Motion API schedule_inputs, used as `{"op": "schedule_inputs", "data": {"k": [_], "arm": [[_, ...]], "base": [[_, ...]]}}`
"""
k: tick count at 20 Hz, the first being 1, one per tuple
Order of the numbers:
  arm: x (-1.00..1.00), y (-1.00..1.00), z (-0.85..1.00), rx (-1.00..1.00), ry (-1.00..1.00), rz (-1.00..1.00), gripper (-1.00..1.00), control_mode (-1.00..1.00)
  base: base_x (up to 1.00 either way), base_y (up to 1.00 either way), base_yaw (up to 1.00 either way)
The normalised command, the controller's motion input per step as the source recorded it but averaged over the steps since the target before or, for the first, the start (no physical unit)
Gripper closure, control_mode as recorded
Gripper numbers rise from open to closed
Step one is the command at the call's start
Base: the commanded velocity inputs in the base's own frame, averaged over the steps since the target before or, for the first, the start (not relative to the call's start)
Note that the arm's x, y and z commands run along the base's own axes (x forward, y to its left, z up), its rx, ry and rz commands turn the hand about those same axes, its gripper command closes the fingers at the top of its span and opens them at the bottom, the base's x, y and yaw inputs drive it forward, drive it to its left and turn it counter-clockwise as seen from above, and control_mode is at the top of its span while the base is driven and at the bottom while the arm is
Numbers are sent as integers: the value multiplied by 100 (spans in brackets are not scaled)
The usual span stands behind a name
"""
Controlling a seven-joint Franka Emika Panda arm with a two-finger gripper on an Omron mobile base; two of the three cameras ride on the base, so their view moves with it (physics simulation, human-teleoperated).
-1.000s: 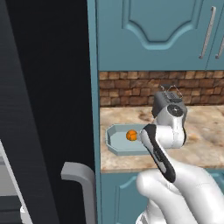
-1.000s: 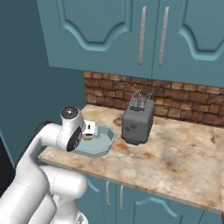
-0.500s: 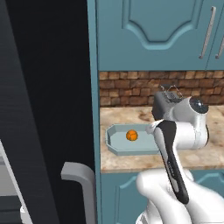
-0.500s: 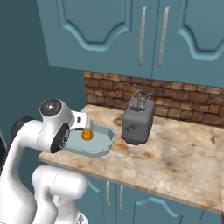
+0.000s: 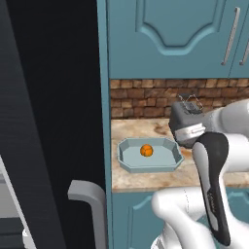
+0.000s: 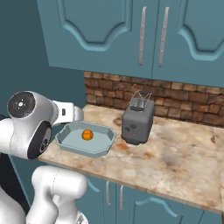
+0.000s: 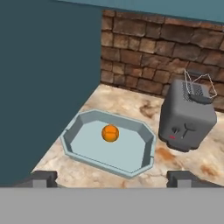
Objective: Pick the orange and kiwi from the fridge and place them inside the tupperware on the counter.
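**A:** Where does the job stand?

**B:** Half done, I'd judge. The orange [image 7: 110, 133] sits inside the tupperware [image 7: 73, 130], roughly at its middle, on the worktop [image 7: 183, 164]. In the hand view it lies ahead of the claw [image 7: 113, 178] and just left of its centre line.

**A:** And the claw itself?

**B:** Released. Its two dark fingertips [image 7: 40, 178] stand far apart at the bottom of the hand view, with nothing between them, and the container lies beyond them.

**A:** So the kiwi comes next. Can you see it?

**B:** No, so I can't say which shelf or bin it's on. The fridge [image 5: 48, 121] is the dark mass to the claw's left; its grey handle [image 5: 90, 194] shows low in the left base view.

**A:** What does the next move call for, then?

**B:** As I read it, a pull back from the worktop and a wide swing left toward the fridge, perhaps with the base driving round as well. The claw is already spread, so it needs no opening first.

**A:** Anything in the way?

**B:** The toaster [image 7: 187, 115] stands ahead and to the claw's right, just beside the tupperware but apart from it. A leftward swing should leave it alone.
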Motion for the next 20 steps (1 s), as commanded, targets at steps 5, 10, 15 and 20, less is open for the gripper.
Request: {"op": "schedule_inputs", "data": {"k": [5, 10, 15, 20], "arm": [[-49, -3, 4, 0, -1, 0, -100, 100], [0, 0, 0, 0, 0, 0, -100, 100], [0, 0, 0, 0, 0, 0, -100, 100], [0, 0, 0, 0, 0, 0, -100, 100]], "base": [[-35, 0, 0], [-79, 0, 16], [-45, -1, 38], [-15, -29, 57]]}}
